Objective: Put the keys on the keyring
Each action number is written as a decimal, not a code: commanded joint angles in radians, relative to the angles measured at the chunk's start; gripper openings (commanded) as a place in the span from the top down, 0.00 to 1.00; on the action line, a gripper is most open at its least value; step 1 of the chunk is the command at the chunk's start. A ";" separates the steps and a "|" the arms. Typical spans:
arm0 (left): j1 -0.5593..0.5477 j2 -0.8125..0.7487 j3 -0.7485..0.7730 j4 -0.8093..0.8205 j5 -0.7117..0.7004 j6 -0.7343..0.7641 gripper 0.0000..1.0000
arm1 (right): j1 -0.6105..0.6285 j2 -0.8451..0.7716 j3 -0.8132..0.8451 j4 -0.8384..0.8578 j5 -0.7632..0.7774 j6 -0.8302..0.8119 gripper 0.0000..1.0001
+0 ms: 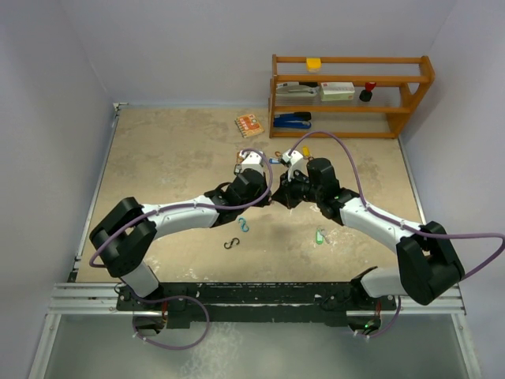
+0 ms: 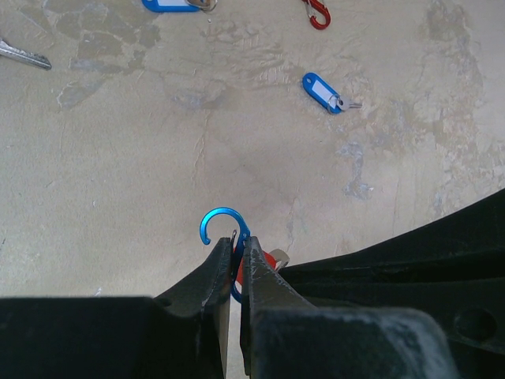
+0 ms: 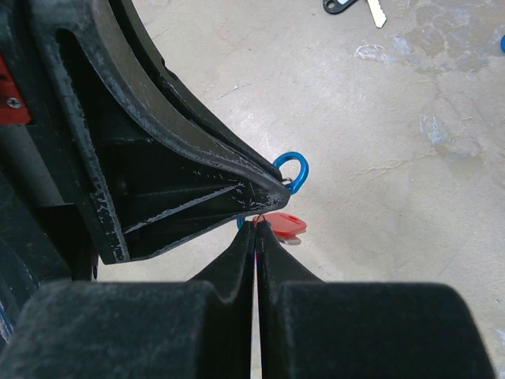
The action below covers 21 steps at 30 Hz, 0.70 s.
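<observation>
Mottled beige tabletop, pale walls all round. Clamped in the left gripper (image 2: 235, 242), jaws pressed together on its shank: blue clip (image 2: 225, 212), open hook poking out past the tips. Just beside that clip, coming from the opposite side: right gripper (image 3: 257, 227), jaws together, pinching the edge of a red-tagged key (image 3: 282, 225). Beyond the clip, flat on the table: blue-tagged key (image 2: 325, 93). Far beyond the clip, against the back wall: wooden shelf (image 1: 347, 95).

Nothing legible: the blue key tag (image 2: 324, 92) has a blank white label, and print on the shelf (image 1: 351, 80) boxes (image 1: 338, 91) is too small.
</observation>
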<state>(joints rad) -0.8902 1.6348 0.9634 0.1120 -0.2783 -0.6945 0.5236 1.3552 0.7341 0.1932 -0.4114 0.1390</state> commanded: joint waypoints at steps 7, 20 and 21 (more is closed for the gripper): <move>0.001 -0.007 0.051 0.048 -0.019 0.007 1.00 | 0.011 0.002 0.021 0.018 -0.013 -0.020 1.00; 0.001 0.003 0.067 0.048 -0.031 -0.001 1.00 | 0.016 -0.001 0.018 0.011 -0.010 -0.023 1.00; 0.002 0.005 0.068 0.047 -0.032 -0.002 1.00 | 0.016 0.001 0.018 0.012 -0.009 -0.023 1.00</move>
<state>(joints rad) -0.8902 1.6398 0.9859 0.1112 -0.2996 -0.6949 0.5320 1.3552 0.7341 0.1856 -0.4114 0.1326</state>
